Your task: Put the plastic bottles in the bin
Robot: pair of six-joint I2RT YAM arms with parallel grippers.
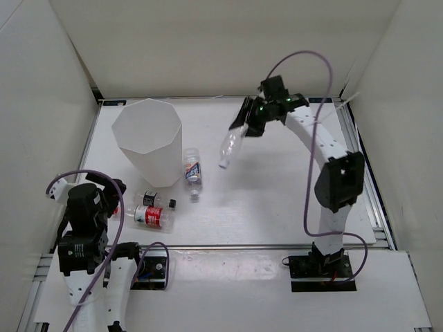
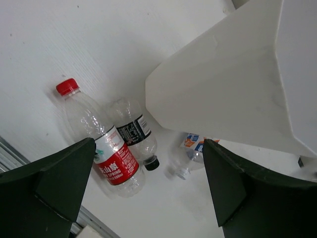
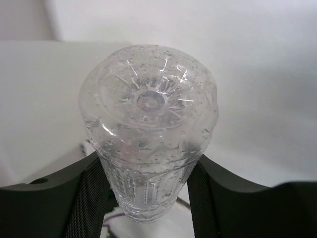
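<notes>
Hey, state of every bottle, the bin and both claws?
plain bottle: gripped by right claw
right claw: shut on plain bottle
left claw: open, empty
bin: upright, open-topped
blue-label bottle: lying beside bin
red-label bottle: lying, capped
black-capped bottle: lying, capped

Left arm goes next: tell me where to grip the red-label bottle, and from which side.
Probably the shoulder just below the red cap, from straight above. The red-label bottle lies flat, and the black-capped bottle lies close along its labelled middle, leaving little finger room there.
</notes>
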